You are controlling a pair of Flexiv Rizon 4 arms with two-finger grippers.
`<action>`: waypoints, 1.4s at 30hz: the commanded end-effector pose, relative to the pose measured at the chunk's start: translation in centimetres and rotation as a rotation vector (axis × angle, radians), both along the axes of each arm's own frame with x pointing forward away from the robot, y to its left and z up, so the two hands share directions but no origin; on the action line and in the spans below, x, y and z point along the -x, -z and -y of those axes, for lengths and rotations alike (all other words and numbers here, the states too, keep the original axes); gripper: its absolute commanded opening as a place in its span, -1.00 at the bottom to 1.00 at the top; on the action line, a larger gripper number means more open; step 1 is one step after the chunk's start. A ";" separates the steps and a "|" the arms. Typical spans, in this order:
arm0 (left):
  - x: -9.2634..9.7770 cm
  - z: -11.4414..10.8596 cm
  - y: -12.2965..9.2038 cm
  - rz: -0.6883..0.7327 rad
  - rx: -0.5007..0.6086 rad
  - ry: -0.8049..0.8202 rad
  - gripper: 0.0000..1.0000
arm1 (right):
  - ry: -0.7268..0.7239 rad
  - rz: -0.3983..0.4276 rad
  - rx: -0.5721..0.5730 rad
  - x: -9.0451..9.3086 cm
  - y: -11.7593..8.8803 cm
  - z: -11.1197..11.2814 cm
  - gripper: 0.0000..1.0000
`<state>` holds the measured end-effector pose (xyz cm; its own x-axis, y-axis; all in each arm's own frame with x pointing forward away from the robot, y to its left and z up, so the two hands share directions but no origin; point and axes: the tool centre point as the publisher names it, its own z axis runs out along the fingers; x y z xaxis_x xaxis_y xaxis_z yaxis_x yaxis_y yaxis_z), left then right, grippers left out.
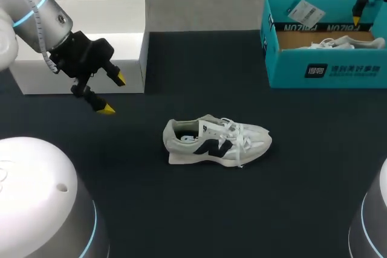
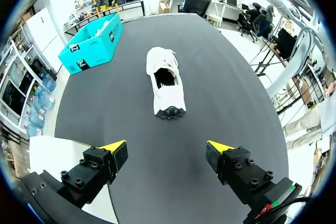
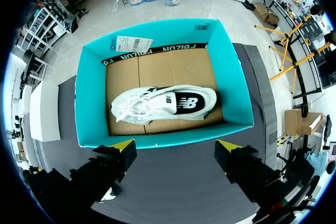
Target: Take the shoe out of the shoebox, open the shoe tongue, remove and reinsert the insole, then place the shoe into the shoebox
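Left wrist view: the black, yellow-tipped left gripper [image 2: 167, 146], fingers spread wide and empty, hovers with the white lace-up fabric sneaker [image 2: 165, 85] dead ahead at twelve o'clock on the matte black tabletop [image 2: 226, 93], treaded heel nearest and long axis running straight away. In the head view it lies nine-to-three, toe at three, nearer this arm. The right gripper [image 3: 176, 145], likewise spread and empty, hangs over the rigid teal cardboard shoebox [image 3: 157, 32] at the table's one o'clock corner, a second white sneaker [image 3: 163, 103] inside.

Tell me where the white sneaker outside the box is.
In the head view, the white sneaker with a dark logo sits upright mid-table, apart from the white block back left and the teal cardboard shoebox back right.
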<state>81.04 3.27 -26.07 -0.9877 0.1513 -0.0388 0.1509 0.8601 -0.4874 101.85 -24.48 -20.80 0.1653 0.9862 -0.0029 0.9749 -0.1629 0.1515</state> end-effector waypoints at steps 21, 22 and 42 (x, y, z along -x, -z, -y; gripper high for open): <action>2.4 1.2 2.6 -0.114 0.276 -0.247 1.00 | 0.001 0.002 -0.001 0.1 0.0 0.0 1.00; 2.6 1.3 2.7 -0.119 0.282 -0.251 1.00 | 0.001 0.002 -0.001 0.1 0.0 0.0 1.00; 4.2 1.7 4.7 -0.101 0.280 -0.228 1.00 | 0.001 0.002 -0.001 0.1 0.0 0.0 1.00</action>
